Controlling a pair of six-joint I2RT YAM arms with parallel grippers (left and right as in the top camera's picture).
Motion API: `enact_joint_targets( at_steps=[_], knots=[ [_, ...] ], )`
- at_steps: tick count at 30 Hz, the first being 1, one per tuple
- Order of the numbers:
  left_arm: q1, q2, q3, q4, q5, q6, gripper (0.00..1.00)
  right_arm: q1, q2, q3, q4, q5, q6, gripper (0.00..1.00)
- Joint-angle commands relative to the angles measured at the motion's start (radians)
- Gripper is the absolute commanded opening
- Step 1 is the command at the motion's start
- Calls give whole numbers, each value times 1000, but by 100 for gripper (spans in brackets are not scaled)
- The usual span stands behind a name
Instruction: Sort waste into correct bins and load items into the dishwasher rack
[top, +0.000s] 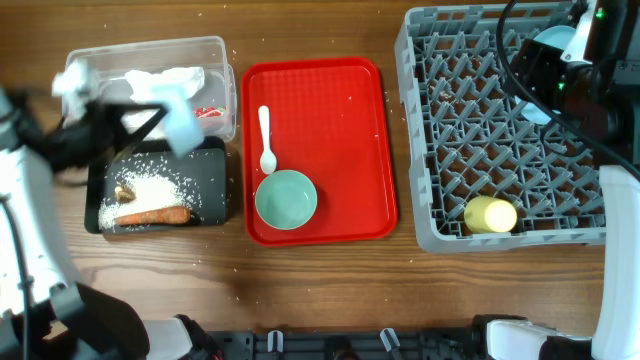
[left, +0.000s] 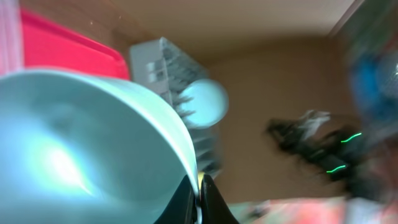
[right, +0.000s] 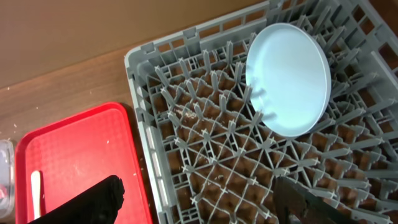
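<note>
My left gripper (left: 200, 198) is shut on the rim of a pale teal bowl (left: 74, 143). In the overhead view it holds the bowl (top: 178, 120), blurred, above the clear bin (top: 222, 60) and the black bin (top: 215, 195). The clear bin holds a white napkin (top: 175, 80) and a red wrapper (top: 208, 112). The black bin holds rice (top: 150, 188), a carrot-like stick (top: 152, 215) and a brown scrap (top: 122, 190). A second teal bowl (top: 285, 198) and a white spoon (top: 266, 140) lie on the red tray (top: 330, 100). My right gripper (right: 205, 205) is open and empty above the grey rack (right: 211, 149). The rack (top: 430, 150) holds an upright blue plate (right: 289, 78) and a yellow cup (top: 490, 214).
Loose rice grains lie on the wooden table (top: 320, 290) around the bins. The right arm (top: 590, 90) covers the rack's far right corner and part of the plate. The left wrist view is blurred; it shows the rack (left: 155, 62) and tray (left: 62, 50) in the distance.
</note>
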Motion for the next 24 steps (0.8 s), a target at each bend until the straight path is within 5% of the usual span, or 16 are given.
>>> enact_joint_targets(
  at_steps=[1, 5, 8, 13, 18, 22, 24],
  knots=[
    [-355, -34, 156, 214, -526, -317, 4, 0, 4, 5, 0, -15, -13, 80],
    [-827, 37, 158, 471, -1231, -382, 4, 0, 4, 5, -4, -16, -13, 80],
    [-1033, 229, 158, 555, -1449, -355, 4, 0, 4, 5, -8, -15, -14, 80],
    [-1080, 425, 158, 563, -1490, -356, 4, 0, 4, 4, -15, -15, -14, 80],
    [-1082, 442, 157, 562, -1484, -360, 4, 0, 4, 4, -14, -15, -13, 80],
    [-1086, 441, 158, 560, -1475, -364, 39, 0, 4, 4, -14, -16, -13, 80],
    [-1084, 432, 158, 559, -1475, -387, 43, 0, 4, 4, -13, -16, -13, 80]
  ],
)
